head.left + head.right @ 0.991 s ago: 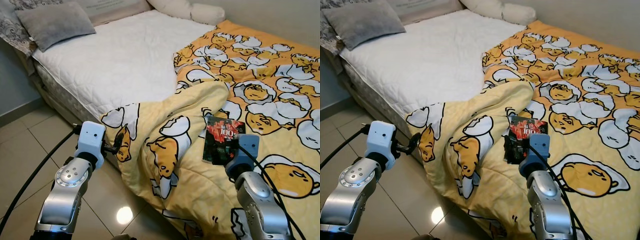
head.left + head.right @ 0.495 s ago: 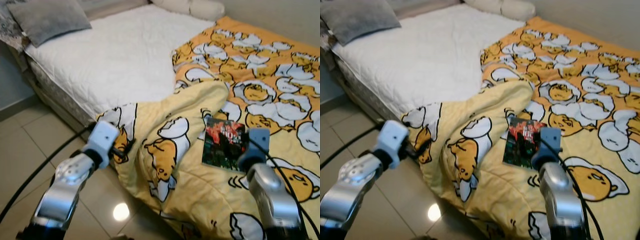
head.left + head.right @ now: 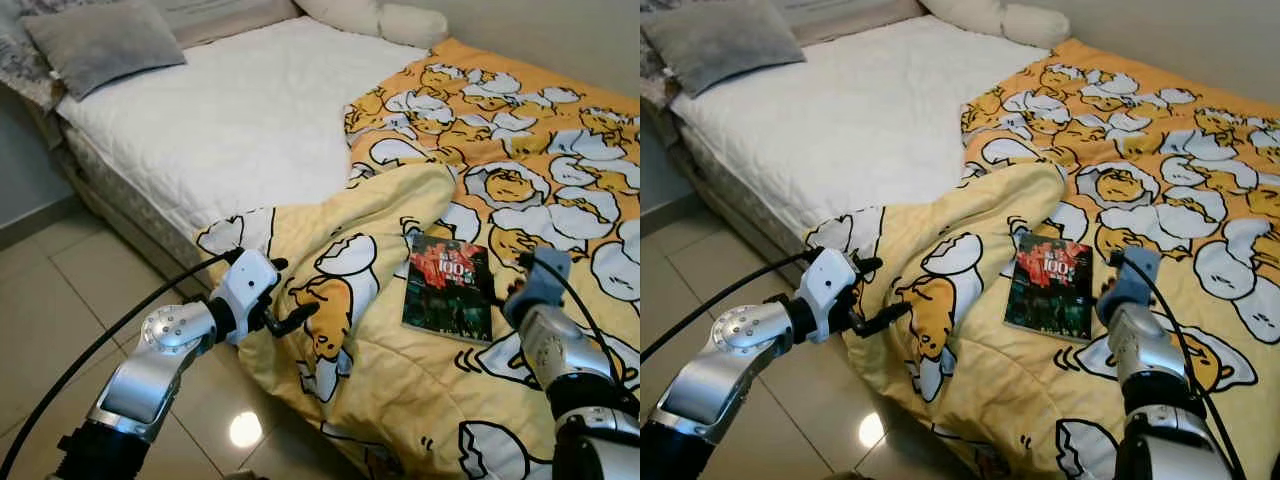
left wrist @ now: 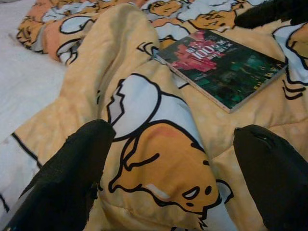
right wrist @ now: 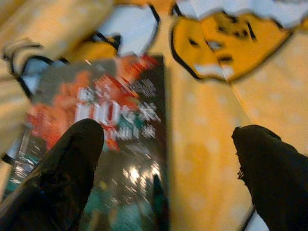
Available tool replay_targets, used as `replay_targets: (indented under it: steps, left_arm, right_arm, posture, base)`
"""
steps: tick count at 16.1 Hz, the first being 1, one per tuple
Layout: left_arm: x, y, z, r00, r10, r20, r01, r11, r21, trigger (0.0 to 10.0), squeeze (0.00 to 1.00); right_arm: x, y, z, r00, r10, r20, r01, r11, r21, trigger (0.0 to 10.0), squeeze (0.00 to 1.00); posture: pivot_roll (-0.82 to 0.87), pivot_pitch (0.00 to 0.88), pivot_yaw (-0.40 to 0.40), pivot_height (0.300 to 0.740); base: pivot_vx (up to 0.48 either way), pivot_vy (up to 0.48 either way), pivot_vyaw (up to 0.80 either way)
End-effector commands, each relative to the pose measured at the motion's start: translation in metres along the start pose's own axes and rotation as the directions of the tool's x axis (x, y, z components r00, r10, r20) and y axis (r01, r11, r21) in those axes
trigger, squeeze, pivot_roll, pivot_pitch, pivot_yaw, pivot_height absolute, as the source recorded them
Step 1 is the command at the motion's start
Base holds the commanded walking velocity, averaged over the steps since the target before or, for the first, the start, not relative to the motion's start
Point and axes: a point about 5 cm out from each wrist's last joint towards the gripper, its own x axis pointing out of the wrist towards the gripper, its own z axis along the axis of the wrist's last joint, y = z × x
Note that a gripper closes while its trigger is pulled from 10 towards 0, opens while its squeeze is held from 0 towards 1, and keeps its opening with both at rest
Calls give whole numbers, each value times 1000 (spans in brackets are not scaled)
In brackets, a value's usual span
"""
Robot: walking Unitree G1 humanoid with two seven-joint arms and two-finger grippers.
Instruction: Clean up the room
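Book on the bed, both claws spread wide near it.

I see the book (image 3: pixel 448 288) lying flat on the yellow egg-print duvet (image 3: pixel 560 170) that covers the right part of the bed (image 3: pixel 230 110); its dark cover with red art carries a large "100", the rest of the lettering too small for me to read. My right claw (image 5: pixel 168 178) hovers at the book's right edge, fingers released and holding nothing. My left claw (image 3: pixel 285 300) sits at the duvet's bunched hanging fold beside the bed's edge, fingers (image 4: pixel 72 178) parted, gripping nothing. A grey pillow (image 3: pixel 100 40) rests at the head on the bare white mattress.
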Motion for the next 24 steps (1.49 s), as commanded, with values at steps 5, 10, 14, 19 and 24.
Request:
replay_targets:
  steps: [5,10,14,19,24]
  left_arm:
    - [-6,-5,1,997,-82,-16,82,997,16,10000,573]
    - [-5,-10,-1,996,-84,-15,84,996,8,10000,529]
    - [-3,-14,0,996,-91,-7,92,996,1,10000,522]
    - [-8,-16,-3,995,-96,-17,96,995,-4,10000,518]
    - [-6,-16,-3,997,-77,-18,77,997,-5,10000,510]
  right_arm:
    - [1,-12,-25,991,23,-135,-3,989,151,10000,0]
    - [1,14,-44,966,181,-183,-129,955,266,10000,0]
    - [-3,34,-65,927,281,-250,-185,920,347,10000,0]
    - [-7,62,-60,801,568,-191,-457,785,418,10000,0]
    - [-7,54,-64,835,499,-231,-378,826,418,10000,0]
  posture:
    - [-58,0,-2,740]
    - [-59,0,-17,740]
    - [-52,0,-34,740]
    - [-56,0,-44,740]
    - [-58,0,-56,740]
  base:
    - [0,0,0]
    - [0,0,0]
    - [0,0,0]
    - [0,0,0]
    - [0,0,0]
